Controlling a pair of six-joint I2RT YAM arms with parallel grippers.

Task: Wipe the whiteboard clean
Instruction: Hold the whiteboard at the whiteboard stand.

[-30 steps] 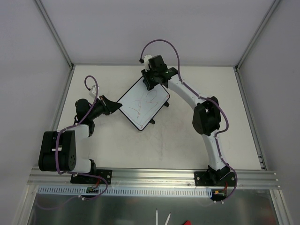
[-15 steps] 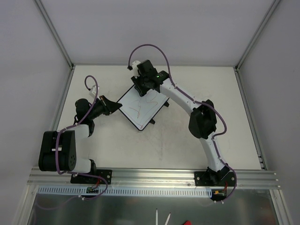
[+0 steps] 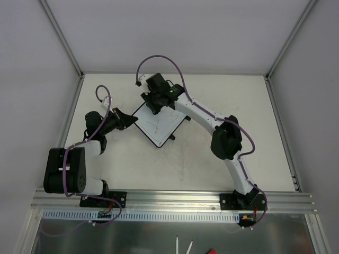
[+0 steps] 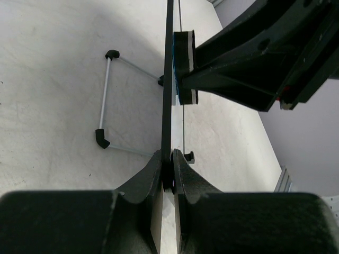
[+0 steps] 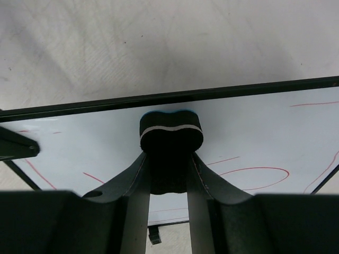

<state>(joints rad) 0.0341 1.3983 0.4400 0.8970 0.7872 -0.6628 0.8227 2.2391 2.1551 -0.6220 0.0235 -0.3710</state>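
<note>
Whiteboard (image 3: 159, 124): small, white, rectangular, rounded corners, thin black rim. Turned diagonal on tabletop (image 3: 228, 100), left of centre, far half. Thin red scribbles across face. Two black feet (image 3: 172, 137) along near-right edge. Possibly tilted; unclear from above.

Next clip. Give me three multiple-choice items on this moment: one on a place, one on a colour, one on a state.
1. Where is the eraser? A lying loose; B pressed on the whiteboard near its rim; C in the left hand.
2. The marks are: A red; B blue; C green.
3. The left hand is: A open; B holding the eraser; C shut on the whiteboard's edge.
Answers: B, the right hand holds it there; A, red lines show; C, its fingers pinch the rim.
</note>
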